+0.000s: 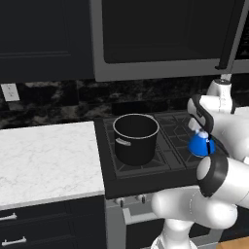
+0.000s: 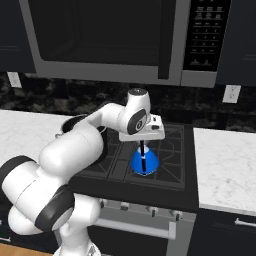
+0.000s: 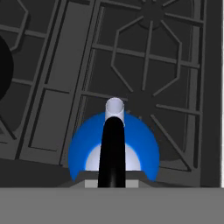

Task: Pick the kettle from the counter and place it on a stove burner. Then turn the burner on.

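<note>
Over stove burner [image 2: 165, 150] | kettle [image 2: 144, 161] upright, spout toward backsplash | claw [image 2: 143, 146] clamping handle

black stove [image 1: 146, 181] carries pot [image 1: 135, 138] and kettle [image 2: 144, 161].

Glossy blue kettle [image 2: 144, 162], shiny black handle, matte black stove burner [image 3: 151, 83] grate, perhaps iron, veined marble-look counter [image 1: 46, 158]

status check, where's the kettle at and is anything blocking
End effector shut on small blue cone-shaped kettle by its black handle. Kettle over front black grate burner. Large black pot on neighbouring burner, apart.
</note>
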Controlling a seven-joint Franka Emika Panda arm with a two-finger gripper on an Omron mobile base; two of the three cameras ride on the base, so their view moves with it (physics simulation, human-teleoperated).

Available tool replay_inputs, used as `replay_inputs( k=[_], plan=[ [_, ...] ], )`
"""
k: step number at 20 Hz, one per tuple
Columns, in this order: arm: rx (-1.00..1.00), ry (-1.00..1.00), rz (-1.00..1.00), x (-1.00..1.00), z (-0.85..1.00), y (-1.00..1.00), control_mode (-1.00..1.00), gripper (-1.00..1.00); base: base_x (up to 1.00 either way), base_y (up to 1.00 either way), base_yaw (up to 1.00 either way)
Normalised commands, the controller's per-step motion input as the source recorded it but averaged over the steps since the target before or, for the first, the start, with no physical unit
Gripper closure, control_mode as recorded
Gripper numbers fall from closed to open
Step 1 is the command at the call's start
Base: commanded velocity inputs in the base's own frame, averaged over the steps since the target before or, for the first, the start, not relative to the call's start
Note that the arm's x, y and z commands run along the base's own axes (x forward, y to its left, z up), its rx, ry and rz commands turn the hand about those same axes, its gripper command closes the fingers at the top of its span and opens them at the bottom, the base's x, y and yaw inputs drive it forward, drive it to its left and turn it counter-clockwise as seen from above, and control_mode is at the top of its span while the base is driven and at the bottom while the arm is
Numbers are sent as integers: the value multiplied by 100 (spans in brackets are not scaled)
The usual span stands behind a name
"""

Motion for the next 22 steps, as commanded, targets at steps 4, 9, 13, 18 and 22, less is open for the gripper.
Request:
replay_inputs(
  k=[4,9,13,18,22],
  plan=[
    [0,-5,0,0,-1,0,-100,100,0,0,0],
    [0,-6,0,4,0,0,-100,100,0,0,0],
    [0,-6,0,15,0,-9,-100,100,0,0,0],
    [0,-1,0,28,0,-12,-100,100,0,0,0],
    [0,0,0,29,0,-16,-100,100,0,0,0]
  ],
)
